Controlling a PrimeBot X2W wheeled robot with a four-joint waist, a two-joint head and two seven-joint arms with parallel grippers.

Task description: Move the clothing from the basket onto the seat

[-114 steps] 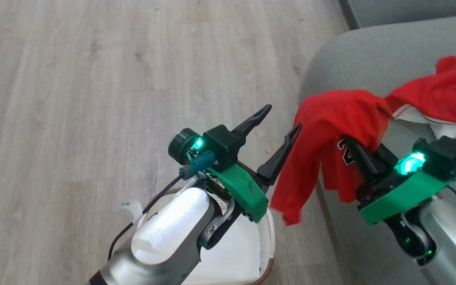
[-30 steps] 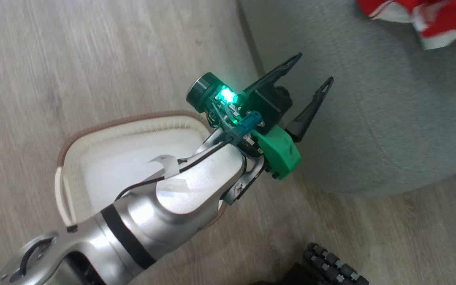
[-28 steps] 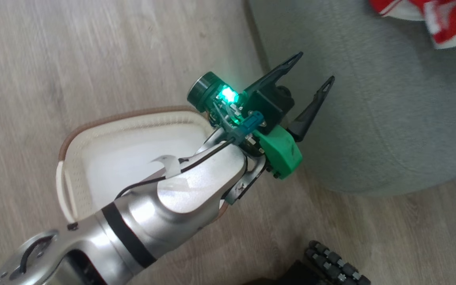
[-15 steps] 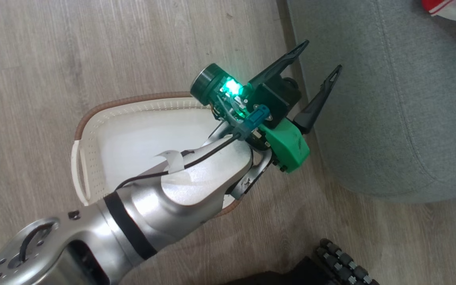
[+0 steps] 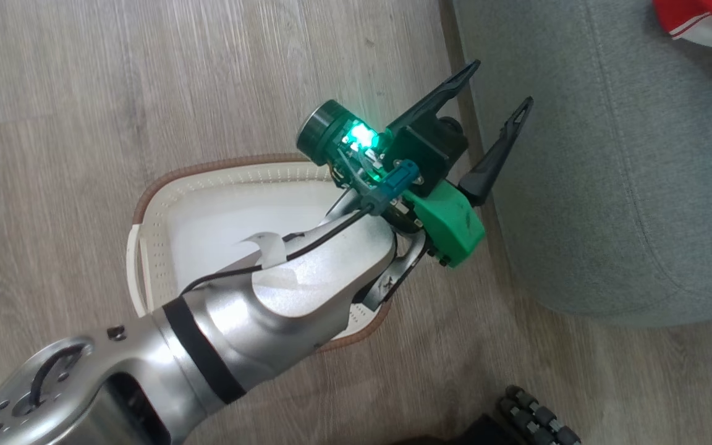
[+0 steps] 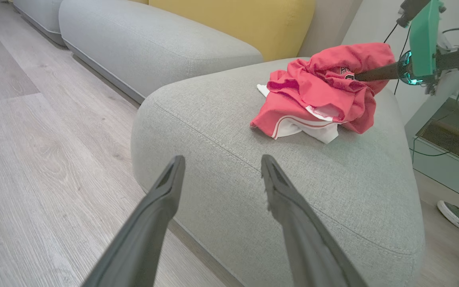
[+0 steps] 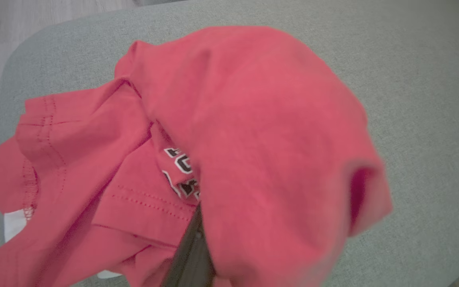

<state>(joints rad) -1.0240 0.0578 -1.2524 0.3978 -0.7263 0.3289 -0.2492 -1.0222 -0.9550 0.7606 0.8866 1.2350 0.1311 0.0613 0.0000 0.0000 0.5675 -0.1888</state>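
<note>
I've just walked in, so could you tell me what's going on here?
The robot's right end effector reaches into the bright red soft clothing, heaped on the large grey-green fabric seat. Its left end effector hangs open and empty near the small cream-white perforated plastic basket, whose visible interior holds no clothing.

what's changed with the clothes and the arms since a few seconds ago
The clothing, which hung from the right end effector over the seat's edge, now lies heaped on the seat. A finger is still buried in it, so I cannot tell if it has let go. The left end effector stayed open and empty, and the basket stayed on the floor. The head camera turned.
</note>
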